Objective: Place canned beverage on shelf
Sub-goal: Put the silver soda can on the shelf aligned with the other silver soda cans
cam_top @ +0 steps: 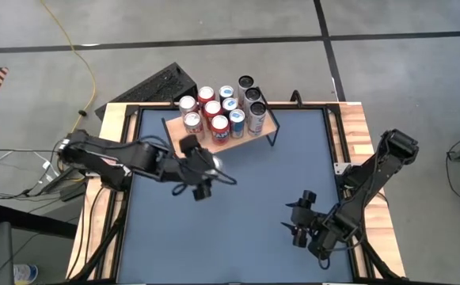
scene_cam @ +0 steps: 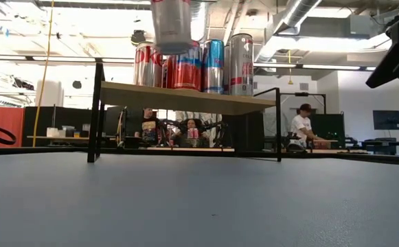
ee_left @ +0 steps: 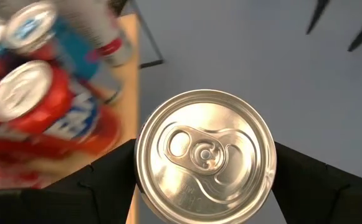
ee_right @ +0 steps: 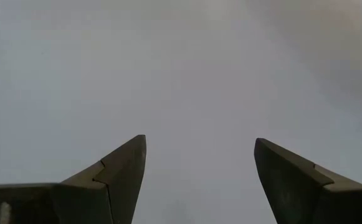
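A silver-topped can point(ee_left: 205, 152) hangs in the air with my left gripper point(cam_top: 206, 170) shut on it, just on the near side of the shelf. In the low view the can point(scene_cam: 172, 24) is higher than the shelf's board. The shelf point(cam_top: 265, 123) is a light wooden board on thin black legs at the table's far middle. Several cans point(cam_top: 214, 111) stand upright on it, in red, blue, silver and dark colours. My right gripper point(cam_top: 297, 226) waits open near the table's near right, with nothing between its fingers point(ee_right: 121, 168). My left gripper pinches the can's side wall between its two fingers point(ee_left: 106, 180), just under the top rim point(ee_left: 144, 177). The fingers come slanting down from the table's left side. The can stands upright in the hold, lid up, lifted clear of the table.
The blue-grey table top point(cam_top: 237, 229) lies bare between the two arms. A black metal frame point(cam_top: 332, 127) runs along the table's edges. A black keyboard-like object point(cam_top: 154, 83) lies beyond the far left corner. People sit in the room point(scene_cam: 299, 127) behind the table.
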